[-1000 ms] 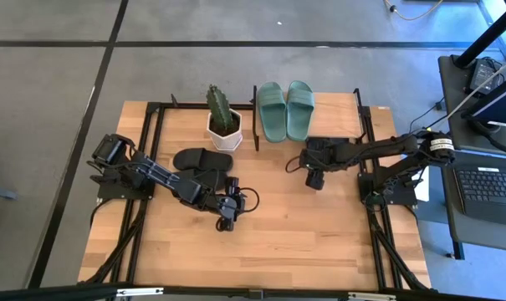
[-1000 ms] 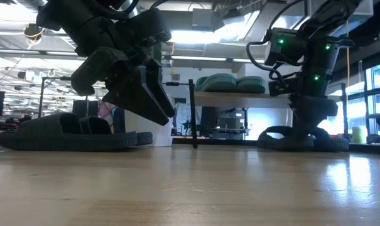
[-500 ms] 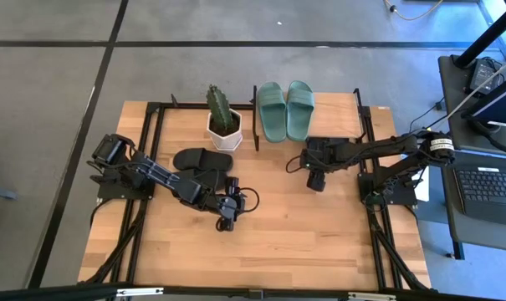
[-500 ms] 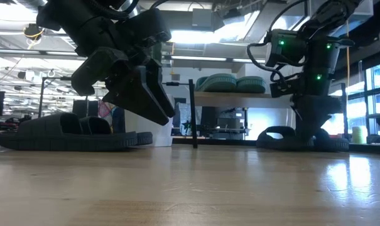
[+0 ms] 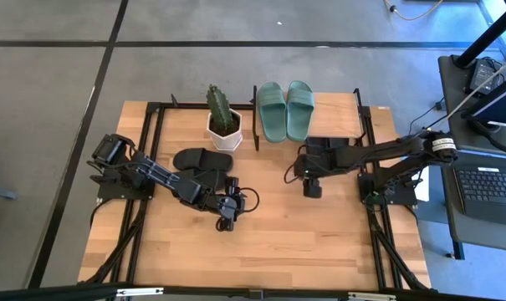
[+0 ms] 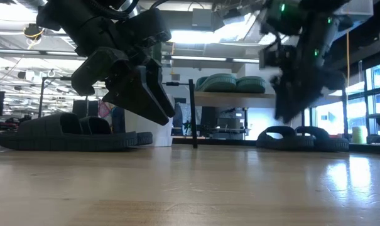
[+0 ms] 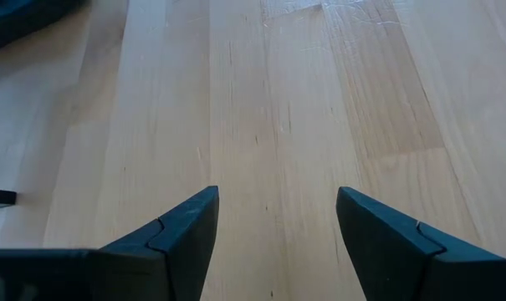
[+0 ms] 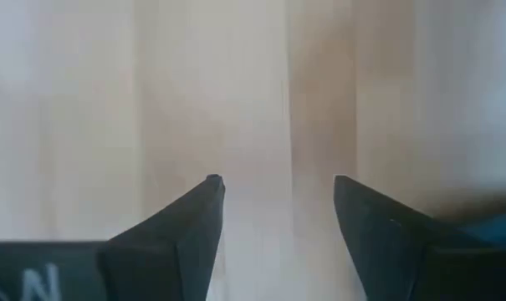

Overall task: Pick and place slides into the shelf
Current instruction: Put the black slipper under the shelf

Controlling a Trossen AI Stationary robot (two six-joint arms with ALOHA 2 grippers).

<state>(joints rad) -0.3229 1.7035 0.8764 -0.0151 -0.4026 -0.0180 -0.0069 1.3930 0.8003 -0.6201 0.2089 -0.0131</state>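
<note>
Just in front of the shelf point(image 5: 332, 117), over bare wood, the right hand point(image 5: 311, 189) hangs with its fingers point(image 8: 190, 226) spread apart and nothing between them; its wrist view shows only blurred counter planks past the tips. Close behind that hand, a black pair of slides point(image 6: 301, 138) lies on the counter point(image 5: 319, 242) under the shelf's light top board, seen from the low view. On top of that board sits the sage-green pair point(image 5: 285, 109), side by side, at the board's left part.

Toward the counter's middle, the left hand point(image 5: 226, 222) hovers above the wood, its fingers point(image 7: 181, 234) also parted and empty, pointing down at plain planks. Beside the left arm lies another black pair point(image 5: 204, 161), flat on the counter, near the white pot of a cactus point(image 5: 221, 117) that stands just left of the shelf's black post. In the low view these black slides rest on the counter behind the left hand.
</note>
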